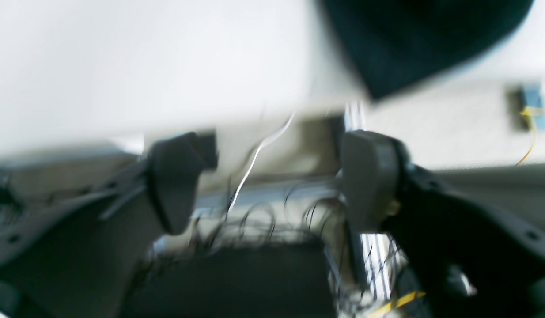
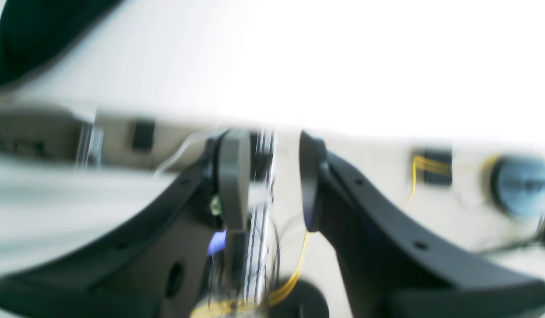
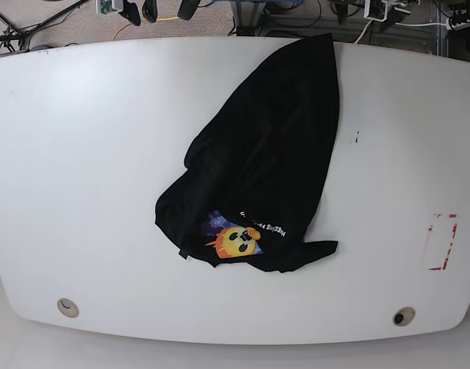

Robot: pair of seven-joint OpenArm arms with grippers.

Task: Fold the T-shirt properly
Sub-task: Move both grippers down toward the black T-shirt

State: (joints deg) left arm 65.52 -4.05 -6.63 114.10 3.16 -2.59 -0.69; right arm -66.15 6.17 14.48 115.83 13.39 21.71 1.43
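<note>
On the left wrist view, badly blurred, the left gripper [image 1: 272, 181] has its two grey pads spread wide with nothing between them; a dark rounded edge of the black cloth short-sleeved T-shirt [image 1: 414, 39] shows at one o'clock on the white table [image 1: 122, 66], well apart from the pads. From the right wrist view, equally blurred, the right gripper [image 2: 269, 181] keeps a narrow gap and holds nothing, while a corner of the shirt sits at ten o'clock. Seen from the base view, only the fingertips of both grippers appear, at the top edge. The shirt lies crumpled near the table's middle, its long axis running from one o'clock at the far edge down to seven o'clock, the yellow-orange face print [image 3: 239, 241] at the near end. Bare tabletop opens widely at three and nine o'clock; a red-outlined rectangle [image 3: 440, 241] sits near the three o'clock edge.
</note>
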